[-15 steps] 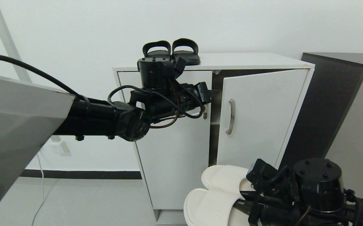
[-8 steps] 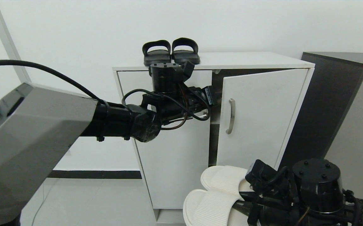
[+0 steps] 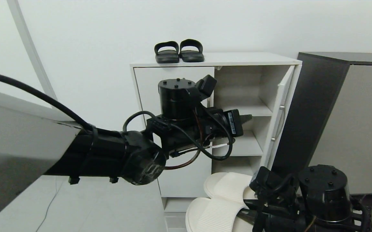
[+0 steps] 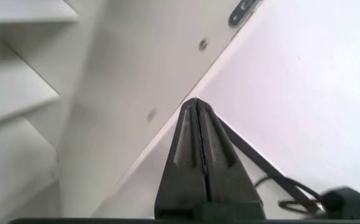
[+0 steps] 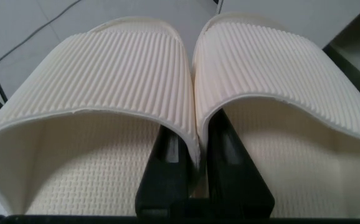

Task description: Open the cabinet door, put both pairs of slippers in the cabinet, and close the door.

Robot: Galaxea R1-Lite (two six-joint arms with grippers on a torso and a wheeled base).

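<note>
The white cabinet (image 3: 247, 58) has its right door (image 3: 281, 106) swung wide, edge-on to the head view, baring shelves (image 3: 248, 111). Its left door (image 3: 173, 77) is closed. A black pair of slippers (image 3: 179, 51) sits on the cabinet top. My left gripper (image 3: 248, 118) hangs shut and empty in front of the open compartment; its closed fingers (image 4: 197, 143) point along the cabinet's inner wall towards the door's inner face (image 4: 304, 81). My right gripper (image 5: 195, 168) is shut on the touching inner edges of the white ribbed slippers (image 5: 130, 74), held low before the cabinet (image 3: 224, 193).
A dark cabinet (image 3: 302, 112) with a grey door (image 3: 350, 129) stands close to the right of the open door. A white wall lies behind and pale floor (image 3: 76, 206) to the left, with a thin cable on it.
The right door went from slightly ajar to wide open. My left arm moved right and down, in front of the shelves. The head camera shifted too. The right gripper kept the white slippers.
</note>
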